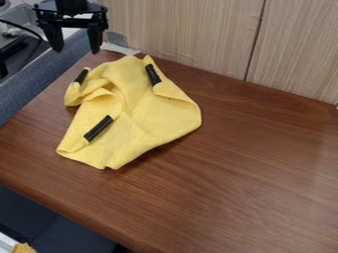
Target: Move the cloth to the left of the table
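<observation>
At the far left a blue-grey padded surface [29,84] runs along the left edge of the table [264,173], with a dark cable [24,27] above it, and a small orange-brown thing [23,248] sits low, beyond the table's front edge. The gripper [76,51] hangs down near the table's back left corner, its two fingers set wide apart, with nothing held between them and the cloth apart from them. The yellow cloth [142,123] lies crumpled on the left half of the table, near that corner. It is slightly longer from back to front than across; its narrower end points to the back edge, and one corner points toward the front left. Folds gather in its back left part. Three black strips mark it: one at its upper left border [81,76], one slanting near its lower left side [98,128], and one near its back end, to the right [153,74]. A pale flat strip [120,49] lies at the table's back left corner, and a light wood panel [191,34] stands along the back edge.
</observation>
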Motion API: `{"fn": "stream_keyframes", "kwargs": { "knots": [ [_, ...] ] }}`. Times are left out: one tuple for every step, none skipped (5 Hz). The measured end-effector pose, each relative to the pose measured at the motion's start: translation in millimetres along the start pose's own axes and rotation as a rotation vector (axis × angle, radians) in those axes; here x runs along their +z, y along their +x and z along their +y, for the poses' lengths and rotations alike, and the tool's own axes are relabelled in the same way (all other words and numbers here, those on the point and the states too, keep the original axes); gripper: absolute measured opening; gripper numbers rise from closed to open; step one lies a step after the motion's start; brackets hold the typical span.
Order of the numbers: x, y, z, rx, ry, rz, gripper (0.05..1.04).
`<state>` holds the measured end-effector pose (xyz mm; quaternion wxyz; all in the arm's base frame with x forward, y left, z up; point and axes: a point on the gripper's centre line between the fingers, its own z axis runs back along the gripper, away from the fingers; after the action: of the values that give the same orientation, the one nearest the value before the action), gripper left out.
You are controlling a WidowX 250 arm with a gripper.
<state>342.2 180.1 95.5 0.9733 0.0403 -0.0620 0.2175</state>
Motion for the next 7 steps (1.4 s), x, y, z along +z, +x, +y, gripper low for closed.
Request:
{"fn": "stream_keyframes", "kwargs": {
  "knots": [
    [-14.6,-6.1,-1.1,-0.008,-0.003,0.044,1.001],
    [-26.3,-19.8,-7.1,-0.050,-0.020,0.082,1.001],
    [-27.1,-42.6,-11.6,-0.105,-0.058,0.085,1.001],
    [-28.6,-66.2,-11.7,-0.160,-0.044,0.088,1.001],
    [-36.9,-84.9,-25.9,-0.249,-0.024,0.107,1.001],
    [-44.3,-93.7,-28.8,-0.280,-0.012,0.116,1.001],
    [-52.1,-94.9,-33.9,-0.303,-0.010,0.128,1.001]
  ]
}}
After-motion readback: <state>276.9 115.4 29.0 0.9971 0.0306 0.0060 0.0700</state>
